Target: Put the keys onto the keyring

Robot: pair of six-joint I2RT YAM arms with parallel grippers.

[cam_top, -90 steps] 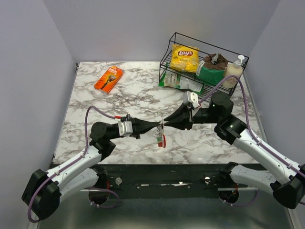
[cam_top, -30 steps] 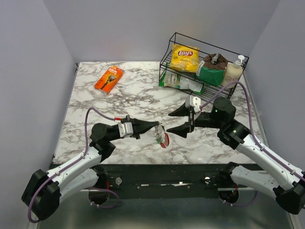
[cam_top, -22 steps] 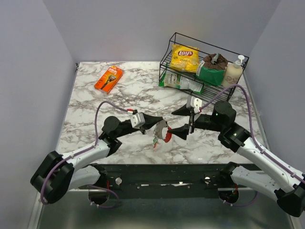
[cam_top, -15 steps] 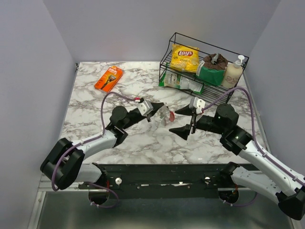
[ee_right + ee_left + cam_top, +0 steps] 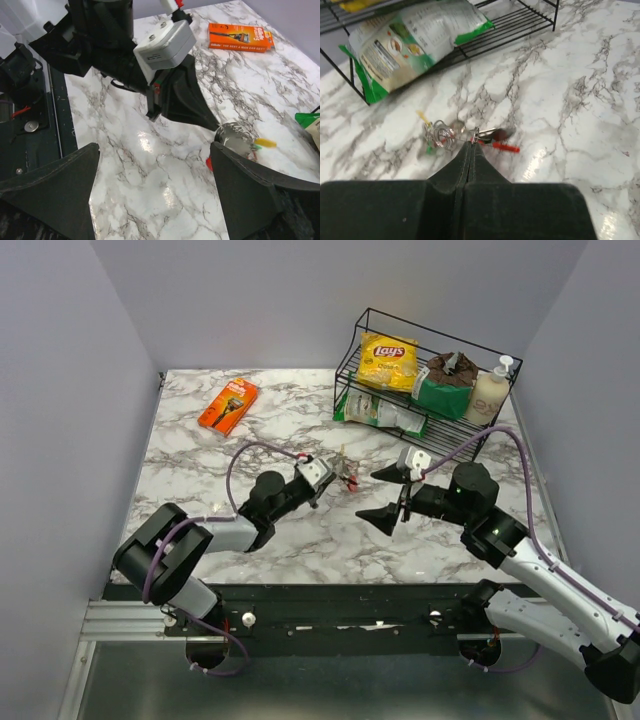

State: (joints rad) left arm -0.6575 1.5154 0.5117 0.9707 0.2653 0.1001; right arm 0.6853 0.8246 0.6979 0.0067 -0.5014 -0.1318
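**Ops:** Where's the keyring?

**Me:** My left claw [image 5: 472,145] has it. Both fingers are pressed flat together, with the grey metal of the keyring [image 5: 490,133] nipped at the very tip. In my left wrist view its red side sticks out to the right, low over the bench [image 5: 580,65].

**Ops:** And the keys?

**Me:** The keys [image 5: 441,135] sit bunched just left of that tip in a tangle of wire loops. I make out a yellow head and a bit of green. The picture is blurred there, so I can't tell whether they are threaded on, or whether the bunch touches the marble.

**Ops:** Your other side?

**Me:** My right claw [image 5: 385,496] is spread wide and holds nothing. It faces the left claw from near by, not touching it. Through the right wrist camera I see the left tip between my own two fingers, with the bunch hanging right at it, closer to the right-hand finger.

**Ops:** Anything around?

**Me:** The wire rack [image 5: 515,27] stands beyond the bunch, with a green-and-white bag [image 5: 410,37] on its lower shelf. An orange razor pack [image 5: 228,405] lies well apart, toward the far left of the bench.
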